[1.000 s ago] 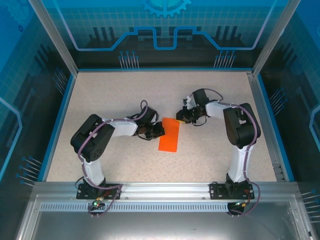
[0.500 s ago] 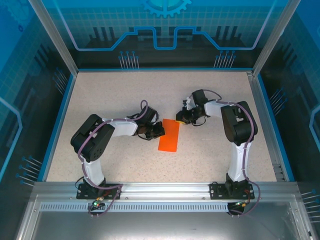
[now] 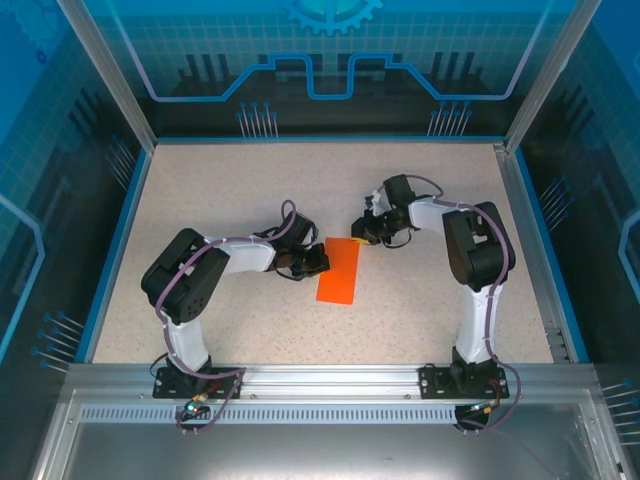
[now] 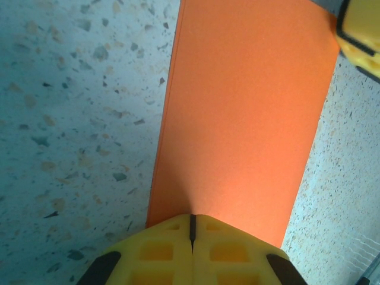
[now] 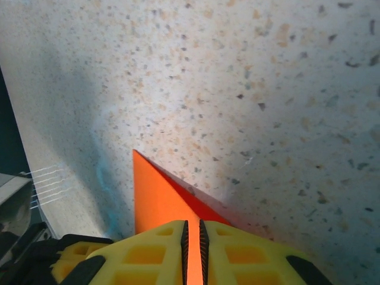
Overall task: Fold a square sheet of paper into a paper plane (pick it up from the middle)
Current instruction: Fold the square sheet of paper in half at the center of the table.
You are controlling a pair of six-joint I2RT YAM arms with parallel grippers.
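Two grippers meet the paper (image 4: pixel 243 113): left gripper (image 4: pixel 192 221) pressed together on its edge, right gripper (image 5: pixel 191 228) part open at a corner. Fold that corner over slowly.

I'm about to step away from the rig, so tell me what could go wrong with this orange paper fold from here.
The right gripper is part open at just a corner of the square sheet of paper; pinching and pulling there could tear it or let it slip out. The left gripper, shut, sits at one edge of the sheet, so the paper may pivot and crease crooked.
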